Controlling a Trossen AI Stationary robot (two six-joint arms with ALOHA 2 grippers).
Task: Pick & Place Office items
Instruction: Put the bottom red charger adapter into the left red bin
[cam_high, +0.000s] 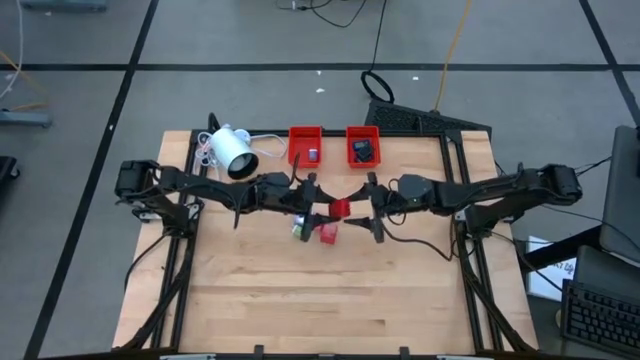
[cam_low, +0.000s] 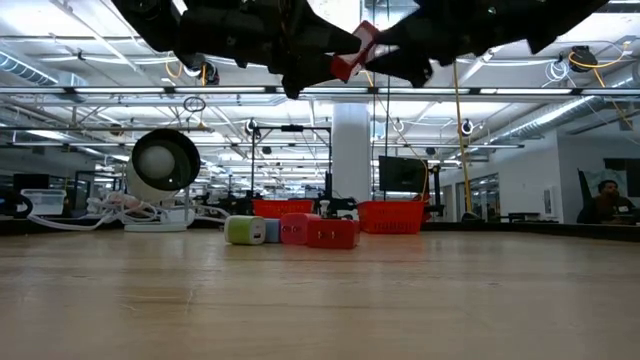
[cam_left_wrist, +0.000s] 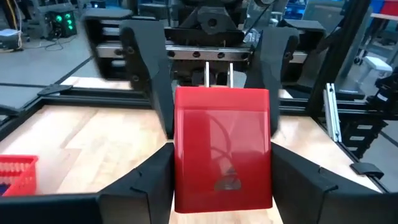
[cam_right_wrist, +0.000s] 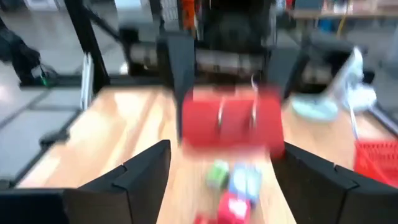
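Note:
A red blocky piece with two metal prongs (cam_high: 339, 208) is up in the air between both grippers above the table's middle, and shows tilted in the low view (cam_low: 352, 55). My left gripper (cam_left_wrist: 222, 155) is shut on it. My right gripper (cam_right_wrist: 227, 149) faces it from the table's right, open wide, its fingers apart from the piece's pronged end (cam_right_wrist: 236, 118). Below, a green-white piece (cam_low: 243, 231), a pale piece (cam_low: 270, 231) and two red pieces (cam_low: 330, 233) rest on the table in a tight cluster (cam_high: 315, 232). My left gripper pinches the red piece by its two side faces (cam_left_wrist: 180, 168), one finger on each side. The fingers come level from the table's left. The piece is lifted clear of the table, its prongs (cam_left_wrist: 217, 74) pointing away toward the right gripper.
Two red trays (cam_high: 305, 133) (cam_high: 363, 133) stand at the table's far edge, one holding a pale piece (cam_high: 313, 154), the other a black piece (cam_high: 363, 151). A white cylindrical device with a cable (cam_high: 232, 150) lies far left. The near half of the wooden table (cam_high: 320, 300) is bare.

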